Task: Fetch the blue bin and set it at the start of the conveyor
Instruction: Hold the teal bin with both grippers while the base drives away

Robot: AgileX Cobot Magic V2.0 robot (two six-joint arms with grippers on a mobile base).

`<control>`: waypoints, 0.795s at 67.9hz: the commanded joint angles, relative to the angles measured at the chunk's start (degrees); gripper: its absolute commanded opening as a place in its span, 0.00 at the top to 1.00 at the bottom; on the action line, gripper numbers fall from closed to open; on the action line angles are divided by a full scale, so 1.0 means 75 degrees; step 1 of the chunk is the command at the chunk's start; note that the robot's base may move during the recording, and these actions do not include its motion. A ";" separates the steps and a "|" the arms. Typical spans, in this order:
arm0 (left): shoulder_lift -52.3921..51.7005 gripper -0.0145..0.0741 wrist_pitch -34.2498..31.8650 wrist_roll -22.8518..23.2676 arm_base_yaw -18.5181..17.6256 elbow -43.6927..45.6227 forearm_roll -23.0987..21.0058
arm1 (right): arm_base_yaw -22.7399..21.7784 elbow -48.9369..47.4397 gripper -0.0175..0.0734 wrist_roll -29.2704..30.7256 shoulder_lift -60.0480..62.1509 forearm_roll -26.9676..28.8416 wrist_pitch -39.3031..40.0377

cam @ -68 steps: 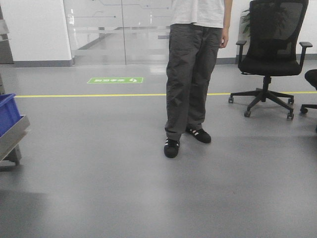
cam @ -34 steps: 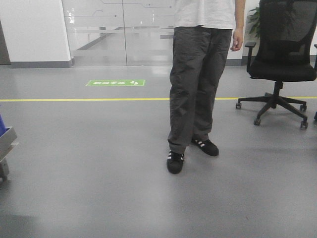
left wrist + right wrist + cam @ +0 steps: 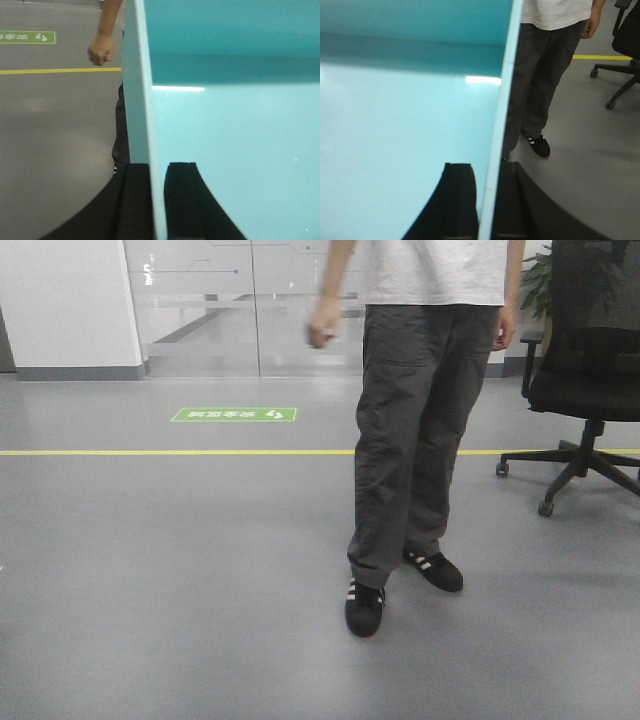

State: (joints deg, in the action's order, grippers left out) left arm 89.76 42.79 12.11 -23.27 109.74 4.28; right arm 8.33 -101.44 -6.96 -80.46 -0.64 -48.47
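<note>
Front view: a person (image 3: 425,430) in loose dark grey trousers, a white shirt and black shoes with white stripes stands on a smooth, faintly glossy grey floor (image 3: 150,590). A thin yellow line (image 3: 170,452) runs across the floor behind the person. Beyond it, on the side of the person's raised, blurred hand, lies a flat green floor sign (image 3: 235,414). A frosted glass wall (image 3: 220,310) closes the room behind the person. A black mesh office chair (image 3: 590,360) on a star base with castors stands just beside the person's other arm. The floor between the camera and the person is open, as is the floor on the sign's side.

Left wrist view: the blue bin (image 3: 240,150) fills most of the picture. It is smooth pale turquoise plastic with a thin, straight, lighter rim running up the frame. The left gripper (image 3: 159,167) is clamped on this wall, with one black rounded finger inside the tub and one outside, both pressed against the plastic. The person's fist and leg show past the rim, with bare grey floor below.

Right wrist view: the opposite wall of the blue bin (image 3: 395,125) shows the same glossy plastic, with a bright reflection on its bottom. The right gripper (image 3: 487,167) pinches this wall between two black fingers (image 3: 460,200), one on each side. The person stands just beyond the rim, and the chair's base is further out. The bin hangs between the two grippers in front of the person, above the floor.
</note>
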 commanded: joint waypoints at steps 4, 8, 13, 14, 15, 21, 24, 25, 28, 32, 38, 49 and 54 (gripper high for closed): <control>-0.0107 0.96 -0.0418 -0.0015 -0.0061 0.0099 -0.0342 | 0.0034 -0.0064 0.97 0.0128 0.0067 0.0160 0.0537; -0.0107 0.96 -0.0418 -0.0015 -0.0061 0.0099 -0.0342 | 0.0034 -0.0064 0.97 0.0128 0.0067 0.0160 0.0537; -0.0107 0.96 -0.0416 -0.0015 -0.0061 0.0099 -0.0329 | 0.0034 -0.0064 0.97 0.0128 0.0067 0.0160 0.0537; -0.0107 0.96 -0.0416 -0.0015 -0.0061 0.0099 -0.0329 | 0.0034 -0.0064 0.97 0.0128 0.0067 0.0160 0.0537; -0.0107 0.96 -0.0416 -0.0015 -0.0061 0.0099 -0.0329 | 0.0034 -0.0064 0.97 0.0128 0.0067 0.0160 0.0537; -0.0107 0.96 -0.0416 -0.0015 -0.0061 0.0099 -0.0329 | 0.0034 -0.0064 0.97 0.0128 0.0067 0.0160 0.0537; -0.0107 0.96 -0.0416 -0.0015 -0.0061 0.0099 -0.0329 | 0.0034 -0.0064 0.97 0.0128 0.0067 0.0160 0.0537; -0.0107 0.96 -0.0416 -0.0015 -0.0061 0.0099 -0.0329 | 0.0034 -0.0064 0.97 0.0128 0.0067 0.0160 0.0537; -0.0107 0.96 -0.0416 -0.0015 -0.0061 0.0099 -0.0329 | 0.0034 -0.0064 0.97 0.0128 0.0067 0.0160 0.0537; -0.0107 0.96 -0.0416 -0.0015 -0.0061 0.0099 -0.0329 | 0.0034 -0.0064 0.97 0.0128 0.0067 0.0160 0.0537; -0.0107 0.96 -0.0416 -0.0015 -0.0061 0.0099 -0.0329 | 0.0034 -0.0064 0.97 0.0128 0.0067 0.0160 0.0537; -0.0107 0.96 -0.0416 -0.0015 -0.0061 0.0099 -0.0329 | 0.0034 -0.0064 0.97 0.0128 0.0067 0.0160 0.0537; -0.0107 0.96 -0.0416 -0.0015 -0.0061 0.0099 -0.0329 | 0.0034 -0.0064 0.97 0.0128 0.0067 0.0160 0.0537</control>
State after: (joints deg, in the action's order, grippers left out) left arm 89.76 42.67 12.11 -23.27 109.74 4.50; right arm 8.33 -101.44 -6.96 -80.66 -0.53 -48.24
